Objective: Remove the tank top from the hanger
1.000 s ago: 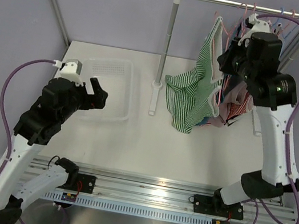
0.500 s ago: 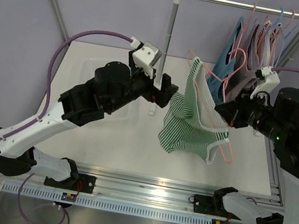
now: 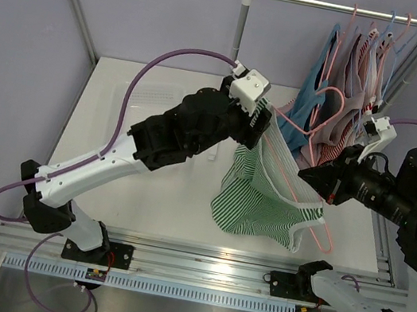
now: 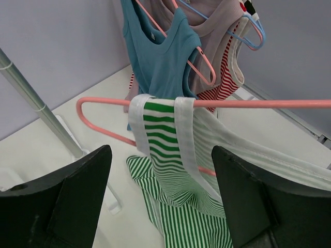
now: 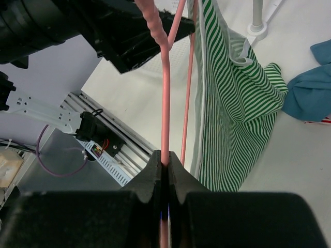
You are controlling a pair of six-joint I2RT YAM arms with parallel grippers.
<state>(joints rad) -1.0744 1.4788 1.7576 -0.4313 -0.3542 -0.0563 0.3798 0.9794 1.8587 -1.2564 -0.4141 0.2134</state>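
1. The right gripper (image 5: 164,161) is clenched on the thin wire of the pink hanger (image 5: 165,103). Its fingers press so tight that no gap shows between them. In the overhead view it (image 3: 310,175) is a dark shape, and the fingertips are hard to pick out.
2. The green-striped tank top (image 3: 257,201) hangs from that hanger (image 3: 295,175) above the table (image 3: 167,205), between the two arms. Its hem sags low.
3. The left gripper (image 4: 160,152) is spread wide. One white-edged strap lies over the hanger bar (image 4: 258,103) between its fingers (image 4: 77,196), touching neither.
4. From above, the left gripper (image 3: 258,123) merges into its own wrist, so the fingers can't be told apart.
5. The hanger's hook stands out against the blue tank top (image 3: 312,93) and the red-striped clothes (image 4: 225,77) hanging from the rail (image 3: 340,8).
6. A clear bin (image 3: 134,94) on the table is largely covered by the left arm.
7. The right wrist view cuts off the top of the hanger.
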